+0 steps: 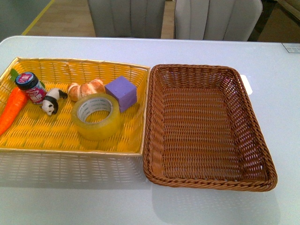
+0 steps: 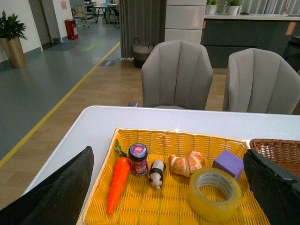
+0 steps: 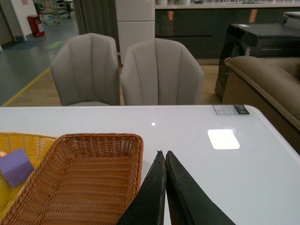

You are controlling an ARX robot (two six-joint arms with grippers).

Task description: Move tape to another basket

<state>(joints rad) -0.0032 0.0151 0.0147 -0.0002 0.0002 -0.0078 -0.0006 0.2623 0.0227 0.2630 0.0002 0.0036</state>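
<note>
**Tape lies in the yellow tray, both grippers hold nothing**

The left gripper (image 2: 167, 153) has its fingers spread wide and grasps nothing. Just ahead of it the tape (image 2: 206, 207) lies flat in the yellow tray (image 2: 178, 133), nearer to the finger on the side of the brown basket (image 3: 101, 137). A little farther are the purple block (image 2: 228, 164), the croissant (image 2: 186, 164), the toy panda (image 2: 157, 173), the jar (image 2: 138, 159) and the carrot (image 2: 117, 183). The right gripper (image 3: 164, 153) is clenched, its fingers pressed together on nothing. The brown basket is just beside it.
</note>
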